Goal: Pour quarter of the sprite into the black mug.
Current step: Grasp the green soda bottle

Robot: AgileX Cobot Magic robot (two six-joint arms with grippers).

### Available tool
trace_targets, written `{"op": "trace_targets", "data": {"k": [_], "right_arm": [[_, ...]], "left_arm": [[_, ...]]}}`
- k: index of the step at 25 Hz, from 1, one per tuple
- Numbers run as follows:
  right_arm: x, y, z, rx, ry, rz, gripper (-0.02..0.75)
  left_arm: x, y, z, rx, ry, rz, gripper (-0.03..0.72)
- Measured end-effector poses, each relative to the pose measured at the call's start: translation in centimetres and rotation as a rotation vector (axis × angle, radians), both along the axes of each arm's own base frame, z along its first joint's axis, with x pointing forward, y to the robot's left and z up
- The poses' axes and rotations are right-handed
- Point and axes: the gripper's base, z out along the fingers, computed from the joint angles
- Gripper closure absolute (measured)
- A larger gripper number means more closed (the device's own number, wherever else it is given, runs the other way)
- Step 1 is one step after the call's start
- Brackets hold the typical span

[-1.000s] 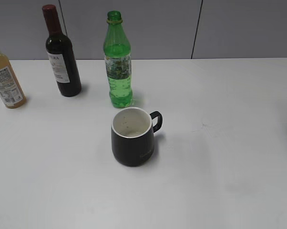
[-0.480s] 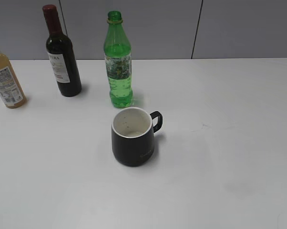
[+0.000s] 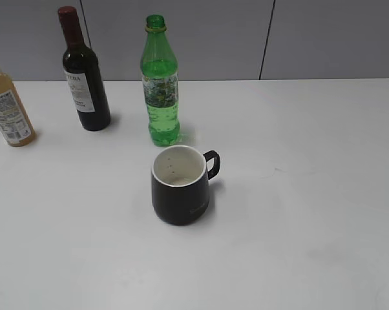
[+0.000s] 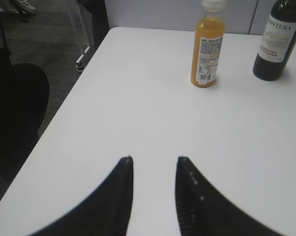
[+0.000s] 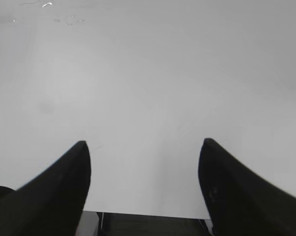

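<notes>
Green and see-through, the sprite (image 3: 160,81) stands upright and uncapped on the white table (image 3: 298,194), and you can use it as your landmark. Its liquid level sits in the shoulder, above the pale label band. Just in front of the sprite, toward the camera and apart from it, you have the black mug (image 3: 179,184), upright, its white inside showing and its loop handle turned to the right. Left of the sprite stands the dark wine bottle (image 3: 83,71) with its red top, and farther left again, at the frame edge, the orange-juice bottle (image 3: 6,103).

Neither arm shows in the exterior view. In the left wrist view your left gripper (image 4: 154,162) hangs over bare table with a narrow gap between its black fingers and nothing in them; the orange-juice bottle (image 4: 207,46) and wine bottle (image 4: 279,42) stand ahead of it. In the right wrist view your right gripper (image 5: 144,150) is spread wide above the table's near edge, also empty.
</notes>
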Motion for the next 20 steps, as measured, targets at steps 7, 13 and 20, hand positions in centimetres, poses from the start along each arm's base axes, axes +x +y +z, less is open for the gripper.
{"op": "trace_targets", "data": {"k": [7,13,20], "right_arm": [[-5.2,0.0,-2.1,0.061,-0.137,0.005,0.218],[-9.1,-0.2,-4.8,0.074,-0.238,0.007,0.218],[-12.6,-0.4,-6.8,0.087,-0.396,0.012,0.218]], "left_arm": [[0.0,0.0,0.0,0.000,0.000,0.000,0.452],[0.0,0.0,0.0,0.000,0.000,0.000,0.452],[0.0,0.0,0.0,0.000,0.000,0.000,0.452]]}}
